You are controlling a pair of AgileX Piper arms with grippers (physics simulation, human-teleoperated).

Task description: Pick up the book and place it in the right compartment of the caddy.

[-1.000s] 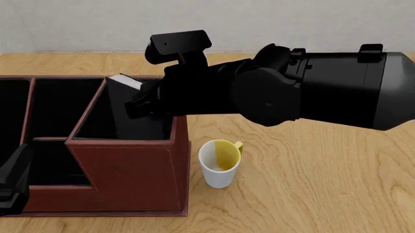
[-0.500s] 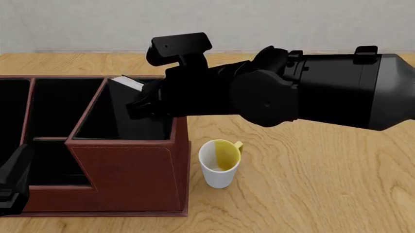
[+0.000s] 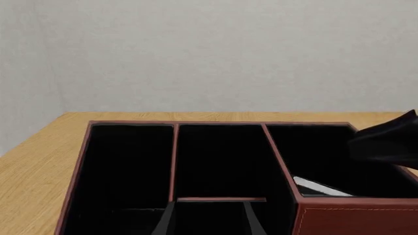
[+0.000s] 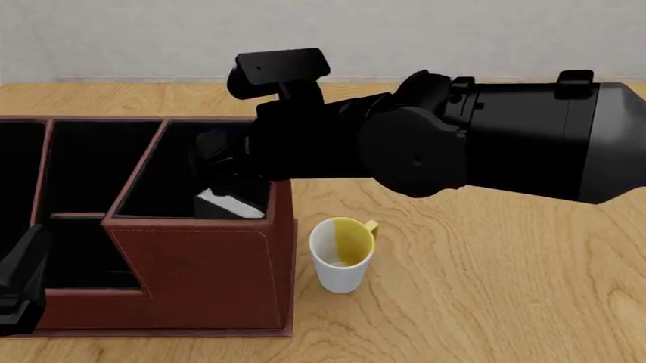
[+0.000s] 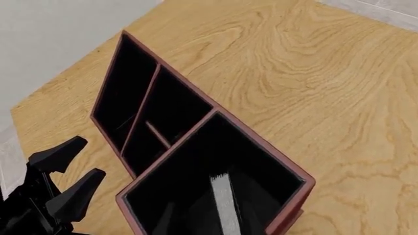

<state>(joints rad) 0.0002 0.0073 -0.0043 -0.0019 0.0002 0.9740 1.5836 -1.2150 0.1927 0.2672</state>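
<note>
The thick black hardcover book (image 4: 228,203) lies low inside the right compartment (image 4: 151,193) of the large reddish-brown leather-look caddy (image 4: 202,265), with only its white page edges showing as a pale strip in all three views (image 5: 225,198). It appears to rest on the black lining, leaning or lying flat, though the dark interior prevents a firm reading of its attitude. The right end effector (image 4: 217,162) hangs over that compartment's opening, above the book; its fingers are lost against the black arm and lining, so it cannot be told whether it is parted or closed, and no contact with the book is visible. The left end effector (image 5: 62,183) sits near the caddy's low front, fingers spread, holding nothing. A white mug with yellow interior (image 4: 341,253) stands on the wooden table (image 4: 485,287) just beside the caddy's right wall. In the inspector's judgement the placement is essentially complete: the book is in the correct section, and what remains is withdrawal of the right arm clear of the caddy.
</note>
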